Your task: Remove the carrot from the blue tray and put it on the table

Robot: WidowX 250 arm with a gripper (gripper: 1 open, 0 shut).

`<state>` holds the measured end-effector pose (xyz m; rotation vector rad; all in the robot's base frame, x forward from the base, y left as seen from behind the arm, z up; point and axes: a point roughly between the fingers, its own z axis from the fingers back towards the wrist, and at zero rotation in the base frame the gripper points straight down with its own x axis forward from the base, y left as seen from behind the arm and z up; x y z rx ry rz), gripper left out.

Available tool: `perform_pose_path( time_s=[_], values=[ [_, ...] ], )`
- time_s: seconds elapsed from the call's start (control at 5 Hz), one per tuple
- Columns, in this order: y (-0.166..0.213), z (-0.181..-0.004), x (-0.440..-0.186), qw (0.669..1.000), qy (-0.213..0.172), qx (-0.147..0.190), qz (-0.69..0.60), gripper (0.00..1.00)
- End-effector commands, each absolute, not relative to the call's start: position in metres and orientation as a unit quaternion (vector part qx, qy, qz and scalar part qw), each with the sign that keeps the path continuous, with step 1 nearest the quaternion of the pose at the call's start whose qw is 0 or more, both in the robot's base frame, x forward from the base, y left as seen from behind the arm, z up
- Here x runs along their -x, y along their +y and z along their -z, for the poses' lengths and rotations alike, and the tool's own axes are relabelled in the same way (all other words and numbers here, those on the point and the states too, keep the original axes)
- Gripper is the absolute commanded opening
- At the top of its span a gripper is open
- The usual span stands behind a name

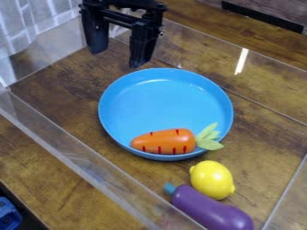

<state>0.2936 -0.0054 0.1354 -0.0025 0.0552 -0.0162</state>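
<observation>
The orange carrot [166, 140] with dark stripes and a light green top lies inside the blue tray [144, 94], near its front rim, leaves pointing right. The tray rests on the dark wood-grain table [66, 85]. My black gripper [120, 47] hangs at the top of the view, behind the tray's far rim. Its two fingers point down and stand apart, open, with nothing between them. It is well away from the carrot.
A yellow lemon [213, 179] sits on the table just in front of the tray, with a purple eggplant [210, 214] beside it. Clear acrylic walls [48, 135] ring the tabletop at the left, front and right.
</observation>
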Motion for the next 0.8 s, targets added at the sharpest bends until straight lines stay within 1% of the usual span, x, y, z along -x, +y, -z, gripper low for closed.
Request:
perform_pose_path(
  time_s=[0.0, 0.4, 0.6],
  values=[
    [-0.009, -0.128, -0.294, 0.999, 0.035, 0.002, 0.024, 1.0],
    [-0.03, -0.113, -0.297, 0.993, 0.039, 0.0, 0.116, 1.0],
    [-0.048, -0.105, -0.297, 0.982, 0.033, -0.005, 0.185, 1.0]
  ],
)
